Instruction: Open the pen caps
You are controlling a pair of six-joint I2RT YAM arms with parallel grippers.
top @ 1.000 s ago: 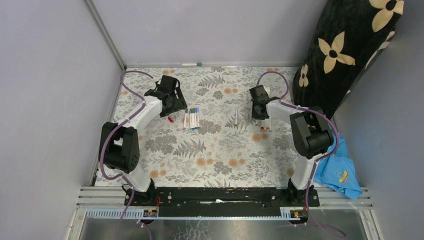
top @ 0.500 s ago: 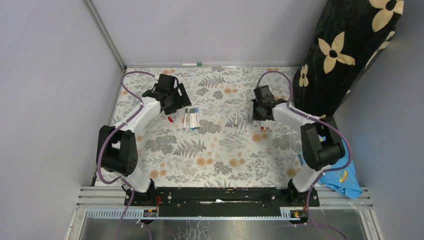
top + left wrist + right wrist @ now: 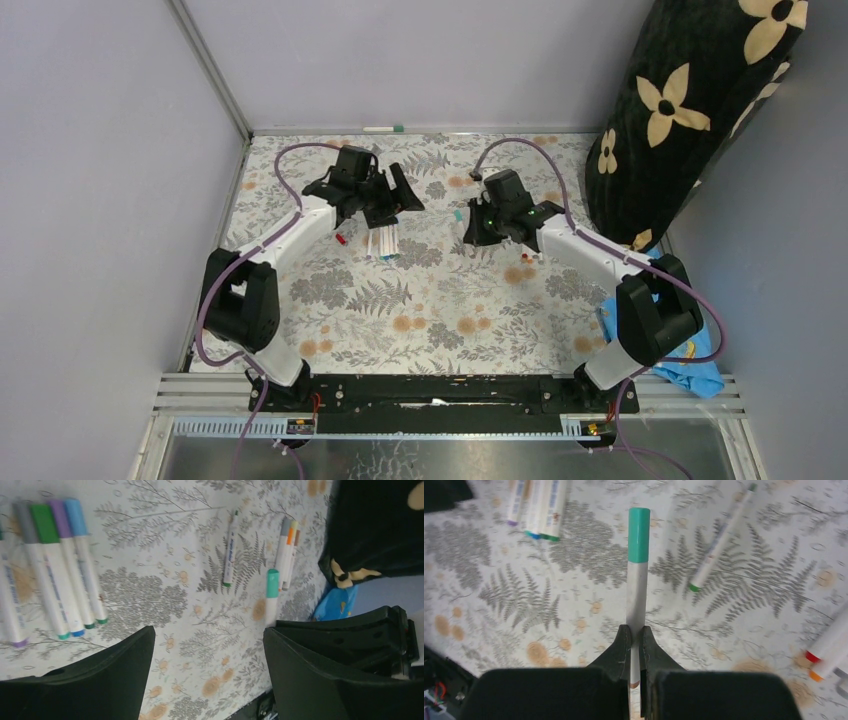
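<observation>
My right gripper (image 3: 634, 641) is shut on the white barrel of a pen (image 3: 637, 592), held above the cloth with its teal cap (image 3: 639, 535) pointing away from the fingers. In the top view that right gripper (image 3: 470, 226) sits at mid table, the teal cap (image 3: 458, 215) toward the left arm. My left gripper (image 3: 398, 198) hangs open a short way left of it, above a row of capped pens (image 3: 383, 241). In the left wrist view, the left gripper (image 3: 210, 647) holds nothing and the teal cap (image 3: 272, 582) shows ahead, right of centre.
A loose red cap (image 3: 341, 239) lies left of the pen row. More pens (image 3: 526, 257) lie under the right arm, and a single thin pen (image 3: 721, 535) lies between the groups. A black floral cushion (image 3: 690, 100) stands back right; a blue cloth (image 3: 690, 350) lies front right.
The right gripper shut on the teal-capped pen, lifted it and swung left toward mid table. The left arm moved right, over the pen row, still open.
</observation>
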